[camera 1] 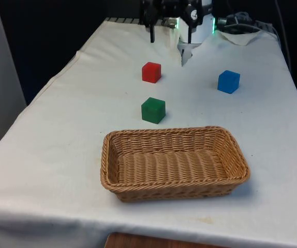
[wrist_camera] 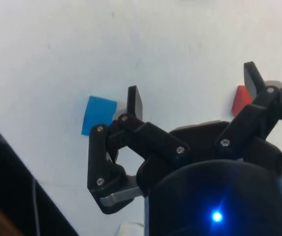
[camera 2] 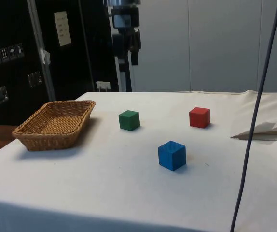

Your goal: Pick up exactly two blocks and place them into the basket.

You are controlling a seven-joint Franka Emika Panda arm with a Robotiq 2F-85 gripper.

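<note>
Blocks, smooth cubes: red (camera 1: 151, 72), green (camera 1: 153, 110), blue (camera 1: 228, 81); woven basket (camera 1: 174, 186); pincer (camera 1: 170, 36) apart.

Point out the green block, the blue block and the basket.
green block (camera 1: 153, 110), front view, on its front face.
blue block (camera 1: 228, 81), front view, on its front face.
basket (camera 1: 174, 187), front view, on its near outer wall.

A woven wicker basket (camera 1: 174, 164) sits rough-textured on the desk's matt white cloth (camera 1: 60, 134), beside smooth, painted-looking red (camera 1: 151, 72), green (camera 1: 153, 110) and blue (camera 1: 228, 81) blocks.
</note>
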